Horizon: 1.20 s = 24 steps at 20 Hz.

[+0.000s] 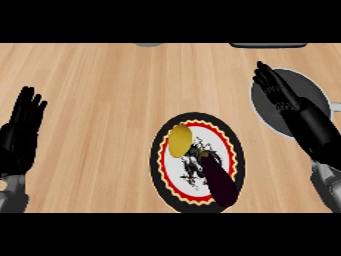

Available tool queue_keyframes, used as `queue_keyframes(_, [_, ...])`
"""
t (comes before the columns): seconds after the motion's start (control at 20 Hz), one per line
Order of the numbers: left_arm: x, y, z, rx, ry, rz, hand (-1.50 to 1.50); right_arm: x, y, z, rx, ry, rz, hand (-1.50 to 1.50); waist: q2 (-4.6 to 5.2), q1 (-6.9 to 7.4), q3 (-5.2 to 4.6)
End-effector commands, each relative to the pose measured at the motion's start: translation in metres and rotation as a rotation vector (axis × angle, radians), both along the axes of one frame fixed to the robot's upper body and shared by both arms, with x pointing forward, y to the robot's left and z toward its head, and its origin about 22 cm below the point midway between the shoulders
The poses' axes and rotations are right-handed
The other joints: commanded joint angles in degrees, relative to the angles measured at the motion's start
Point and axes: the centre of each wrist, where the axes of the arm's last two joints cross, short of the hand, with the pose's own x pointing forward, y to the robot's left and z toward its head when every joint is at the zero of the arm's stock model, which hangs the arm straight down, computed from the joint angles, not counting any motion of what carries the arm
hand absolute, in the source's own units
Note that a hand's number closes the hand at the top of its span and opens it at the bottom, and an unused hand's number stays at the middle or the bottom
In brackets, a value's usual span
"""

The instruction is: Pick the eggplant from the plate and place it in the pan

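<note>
Eggplant (pixel 221 181) on plate (pixel 158 165) beside yellow fruit (pixel 179 140); right hand (pixel 280 92) open over pan (pixel 313 90); left hand (pixel 21 125) open, empty.

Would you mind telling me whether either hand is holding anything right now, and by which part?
Nothing is held. The left hand and right hand are both open, and the eggplant lies untouched on the plate.

One plate (pixel 158 165), one eggplant (pixel 221 181), one yellow fruit (pixel 179 140) and one pan (pixel 265 117) are seen on one desk (pixel 99 90); two hands are counted, left hand (pixel 18 135) and right hand (pixel 276 90).
</note>
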Motion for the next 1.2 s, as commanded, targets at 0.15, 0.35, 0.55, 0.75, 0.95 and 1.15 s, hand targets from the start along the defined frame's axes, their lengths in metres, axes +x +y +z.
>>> queue_keyframes(0.15, [0.016, -0.014, 0.016, 0.091, -0.047, -0.084, 0.00, -0.003, 0.032, -0.061, -0.095, 0.352, 0.475, 1.50, 0.79, 3.81, 0.19])
queue_keyframes(0.35, [0.029, -0.028, 0.017, 0.097, 0.016, -0.126, 0.00, 0.015, 0.025, -0.092, -0.273, 0.385, 0.573, 1.50, 0.05, 2.19, 0.19])
queue_keyframes(0.55, [0.026, -0.027, 0.020, 0.089, 0.021, -0.115, 0.00, 0.031, -0.052, -0.062, -0.231, 0.122, 0.402, -1.50, -0.54, 0.70, 0.18])
queue_keyframes(0.75, [0.036, -0.036, 0.020, 0.108, 0.020, -0.106, 0.00, 0.063, -0.077, 0.001, -0.338, 0.018, 0.423, -1.50, -0.60, 1.06, 0.07])
queue_keyframes(0.95, [0.035, -0.044, 0.015, 0.124, 0.031, -0.113, 0.00, 0.081, -0.078, 0.051, -0.522, 0.039, 0.515, -1.50, -0.64, 1.62, 0.02])
queue_keyframes(1.15, [0.034, -0.021, 0.010, 0.114, 0.035, -0.118, 0.00, 0.091, -0.055, 0.100, -0.719, 0.013, 0.568, -1.50, -0.56, 2.24, -0.08])
